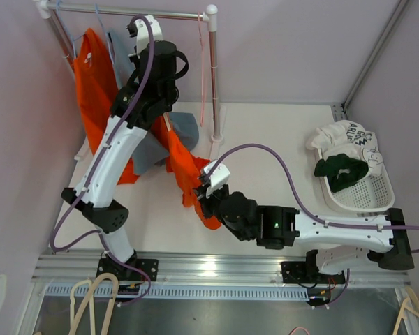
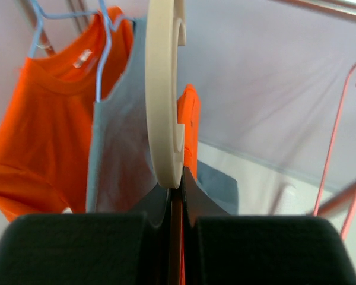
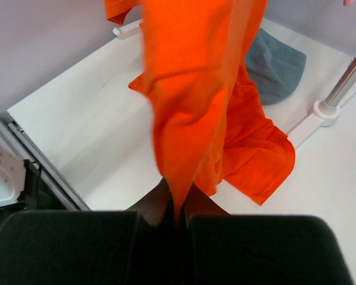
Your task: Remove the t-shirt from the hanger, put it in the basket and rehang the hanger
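Note:
An orange t-shirt (image 1: 184,162) hangs stretched between my two grippers. My left gripper (image 1: 166,115) is raised beside the clothes rack and is shut on a cream hanger (image 2: 165,107), which stands upright from its jaws (image 2: 175,184); the t-shirt's orange cloth (image 2: 190,122) shows just behind the hanger. My right gripper (image 1: 202,191) is well above the table and is shut on the t-shirt's lower edge (image 3: 193,101), pinched at its fingertips (image 3: 178,205). The rest of the cloth hangs loose.
A second orange shirt (image 1: 91,84) on a blue hanger (image 2: 101,53) and a grey shirt (image 2: 118,160) hang on the rack (image 1: 211,70). A pink hanger (image 2: 344,136) hangs at right. A grey cloth (image 3: 277,62) lies by the rack foot (image 3: 320,113). A white basket (image 1: 377,199) of clothes stands right.

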`<state>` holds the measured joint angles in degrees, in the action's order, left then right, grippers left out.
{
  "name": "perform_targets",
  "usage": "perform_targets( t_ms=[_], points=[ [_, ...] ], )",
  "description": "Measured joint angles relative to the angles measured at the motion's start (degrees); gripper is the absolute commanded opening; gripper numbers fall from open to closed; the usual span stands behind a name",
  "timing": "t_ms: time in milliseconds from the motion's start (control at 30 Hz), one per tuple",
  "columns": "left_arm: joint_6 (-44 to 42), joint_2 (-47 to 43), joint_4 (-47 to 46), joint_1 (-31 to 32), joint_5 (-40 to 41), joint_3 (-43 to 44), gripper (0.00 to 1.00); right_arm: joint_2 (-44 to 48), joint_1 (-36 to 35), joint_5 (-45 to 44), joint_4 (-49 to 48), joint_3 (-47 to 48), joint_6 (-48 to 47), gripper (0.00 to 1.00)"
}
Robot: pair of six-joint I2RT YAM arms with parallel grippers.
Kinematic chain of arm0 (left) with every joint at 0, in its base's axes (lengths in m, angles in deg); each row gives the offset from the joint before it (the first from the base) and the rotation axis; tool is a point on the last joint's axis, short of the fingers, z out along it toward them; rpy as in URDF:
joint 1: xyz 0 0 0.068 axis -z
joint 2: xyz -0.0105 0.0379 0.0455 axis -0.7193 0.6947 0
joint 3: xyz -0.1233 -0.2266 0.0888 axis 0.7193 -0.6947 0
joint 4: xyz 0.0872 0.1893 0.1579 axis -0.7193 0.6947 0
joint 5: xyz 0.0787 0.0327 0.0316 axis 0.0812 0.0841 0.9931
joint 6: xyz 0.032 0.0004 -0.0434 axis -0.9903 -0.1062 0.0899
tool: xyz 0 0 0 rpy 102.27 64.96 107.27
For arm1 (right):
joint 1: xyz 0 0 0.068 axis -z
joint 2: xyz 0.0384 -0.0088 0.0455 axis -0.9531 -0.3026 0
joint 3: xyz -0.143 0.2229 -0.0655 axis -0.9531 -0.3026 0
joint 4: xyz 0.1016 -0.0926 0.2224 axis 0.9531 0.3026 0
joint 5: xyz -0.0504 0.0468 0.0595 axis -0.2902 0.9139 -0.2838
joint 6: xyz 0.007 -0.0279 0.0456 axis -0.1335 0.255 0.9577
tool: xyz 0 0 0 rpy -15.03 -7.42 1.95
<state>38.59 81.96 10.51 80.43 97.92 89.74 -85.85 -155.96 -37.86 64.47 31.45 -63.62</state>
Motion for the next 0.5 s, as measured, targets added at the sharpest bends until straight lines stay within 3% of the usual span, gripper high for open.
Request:
perform_targets(
  t_ms=[333,500],
  points=[
    [10.6,-14.19,13.25,3.32,-10.97,-9.64,0.01,-5.6,16.92,8.04,-2.16,5.01,-2.93,0.0],
    [10.56,-19.91,13.79,3.23,-11.37,-10.32,0.01,-7.72,19.21,10.84,-2.36,5.01,-1.42,0.0]
  ],
)
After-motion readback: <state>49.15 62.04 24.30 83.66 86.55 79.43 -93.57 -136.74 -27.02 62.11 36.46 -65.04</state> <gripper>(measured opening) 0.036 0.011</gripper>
